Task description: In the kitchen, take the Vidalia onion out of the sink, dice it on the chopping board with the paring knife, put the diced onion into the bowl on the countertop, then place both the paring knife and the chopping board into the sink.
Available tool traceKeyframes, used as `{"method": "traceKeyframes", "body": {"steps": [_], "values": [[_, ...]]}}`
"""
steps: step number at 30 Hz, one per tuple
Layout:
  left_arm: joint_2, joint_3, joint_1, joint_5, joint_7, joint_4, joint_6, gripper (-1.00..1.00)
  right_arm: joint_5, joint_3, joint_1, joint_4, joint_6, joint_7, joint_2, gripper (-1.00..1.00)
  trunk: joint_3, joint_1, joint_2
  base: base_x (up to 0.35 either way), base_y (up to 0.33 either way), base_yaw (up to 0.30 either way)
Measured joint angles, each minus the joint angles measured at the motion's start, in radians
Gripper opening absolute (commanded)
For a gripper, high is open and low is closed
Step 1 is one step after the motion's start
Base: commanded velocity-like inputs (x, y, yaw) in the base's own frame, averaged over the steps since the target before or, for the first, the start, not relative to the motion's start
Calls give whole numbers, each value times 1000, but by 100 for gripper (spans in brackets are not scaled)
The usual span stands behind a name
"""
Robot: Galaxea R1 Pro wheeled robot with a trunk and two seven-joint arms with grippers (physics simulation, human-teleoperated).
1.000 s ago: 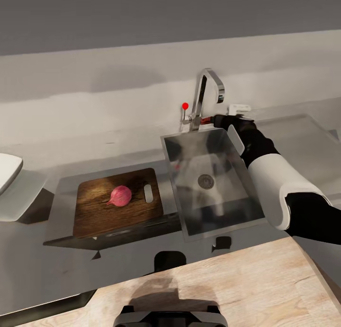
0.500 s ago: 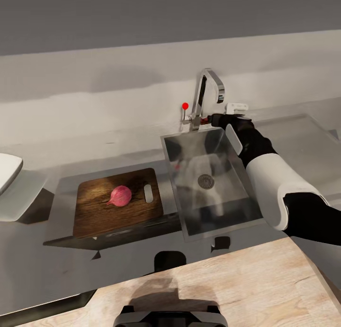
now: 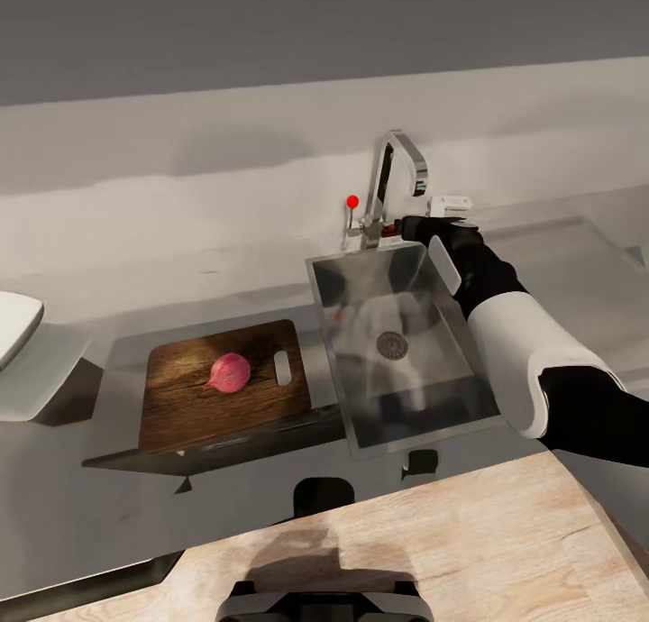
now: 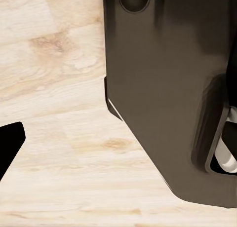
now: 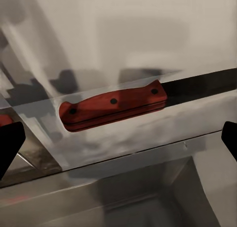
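The pinkish-red Vidalia onion [image 3: 231, 372] lies on the dark wooden chopping board [image 3: 194, 406], left of the steel sink [image 3: 361, 424]. The paring knife [image 5: 113, 107] rests flat on the countertop [image 3: 225, 288] ledge behind the sink, red handle toward the faucet [image 3: 392, 185], dark blade running away from it. In the head view its handle [image 3: 388, 229] peeks out beside the faucet base. My right gripper [image 5: 118, 138] hovers open just over the knife, one fingertip on each side of it; from the head it [image 3: 412, 229] sits at the sink's back rim. The white bowl [image 3: 13, 324] shows at the far left edge. My left gripper [image 4: 118, 148] hangs open beside my dark body.
A pale wooden floor [image 3: 433, 550] lies between me and the counter. The faucet's red-tipped lever [image 3: 352, 202] stands just left of the spout. The small white piece behind my right hand is part of my gripper. The drainboard [image 3: 577, 279] stretches right of the basin.
My right gripper has crept slightly toward the wall and the knife behind the sink. Onion, board and bowl have not moved.
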Motion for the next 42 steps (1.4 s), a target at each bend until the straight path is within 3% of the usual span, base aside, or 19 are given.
{"method": "traceKeyframes", "body": {"steps": [42], "values": [[-6, 0, 0, 0, 1, -2, 0, 100, 0, 1, 0, 3, 1, -1, 0, 100, 0, 0, 0, 1, 0, 0]]}}
